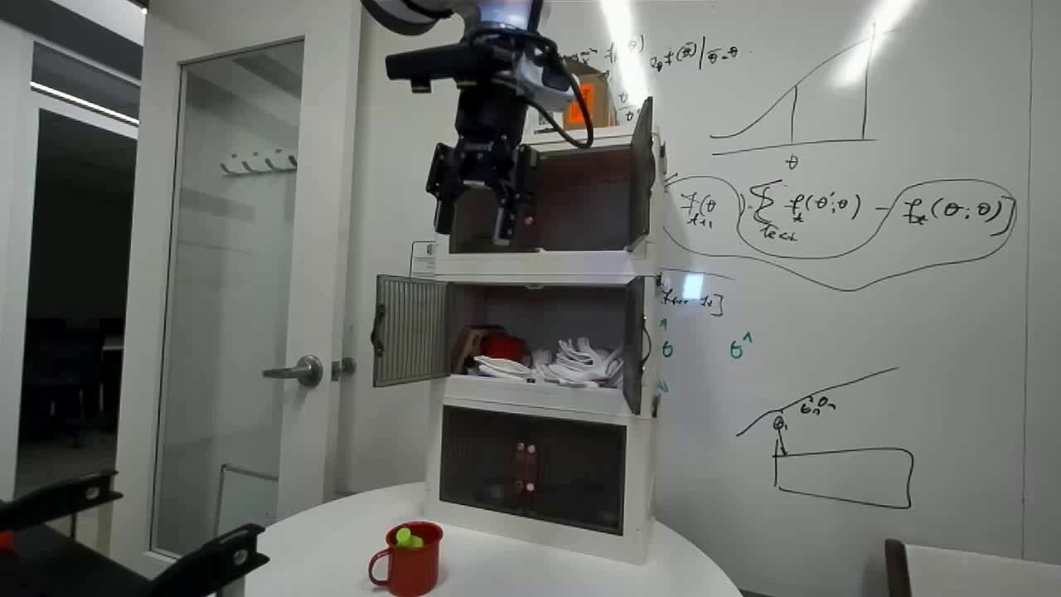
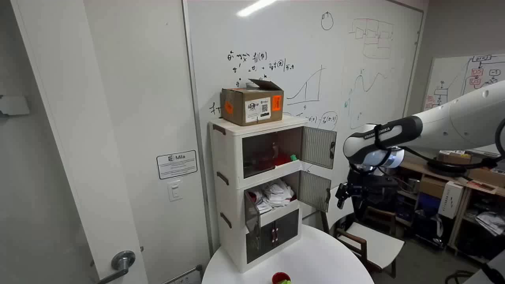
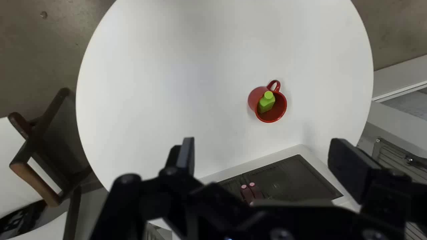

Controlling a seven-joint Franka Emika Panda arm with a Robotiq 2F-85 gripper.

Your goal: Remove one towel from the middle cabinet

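Observation:
The middle cabinet (image 1: 539, 394) is the white middle tier of a tall unit; it also shows in an exterior view (image 2: 281, 211). Both its doors, one at the left (image 1: 411, 332) and one at the right (image 1: 634, 344), stand open. White towels (image 1: 583, 363) lie bunched inside, mostly at the right, and also show in an exterior view (image 2: 278, 192). A red thing (image 1: 504, 347) is behind them. My gripper (image 1: 473, 225) is open and empty, pointing down, above and in front of the middle cabinet. In the wrist view the gripper (image 3: 262, 146) has its fingers wide apart; the towels are hidden there.
The top tier's right door (image 1: 641, 174) stands open. The bottom tier's dark doors (image 1: 532, 468) are shut. A cardboard box (image 2: 252, 106) sits on top. A red mug (image 3: 280, 108) holding a green object (image 3: 267, 101) stands on the round white table (image 3: 166, 83). A chair (image 2: 373, 240) is beside it.

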